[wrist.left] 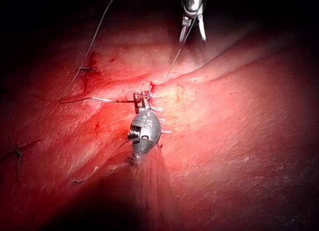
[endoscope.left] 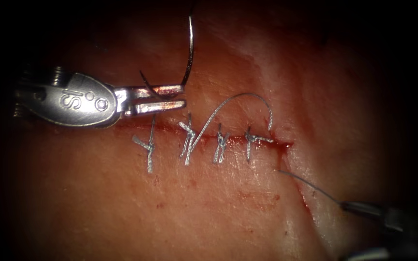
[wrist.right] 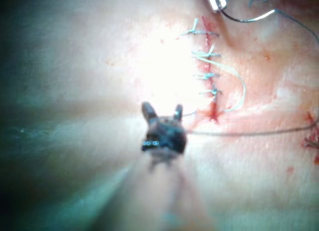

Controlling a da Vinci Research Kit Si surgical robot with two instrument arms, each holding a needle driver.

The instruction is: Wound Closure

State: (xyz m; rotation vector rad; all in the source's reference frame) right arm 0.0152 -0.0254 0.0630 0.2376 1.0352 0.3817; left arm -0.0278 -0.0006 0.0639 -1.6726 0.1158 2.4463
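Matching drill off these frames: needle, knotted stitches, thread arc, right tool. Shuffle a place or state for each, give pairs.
1. needle
2. knotted stitches
3. thread arc
4. right tool

A. in a row across the cut
B. past the cut's right end, jaws apart
C. gripped near one end by the left tool, clear of the tissue
D. bowed over the tissue at the cut's right end

Pairs: 1-C, 2-A, 3-D, 4-B

Endoscope view: centre lit, edges vignetted to black, glare seen on the left tool (endoscope.left: 170,98); right wrist view: tissue (wrist.right: 164,66) overexposed, right tool (wrist.right: 163,113) blurred.
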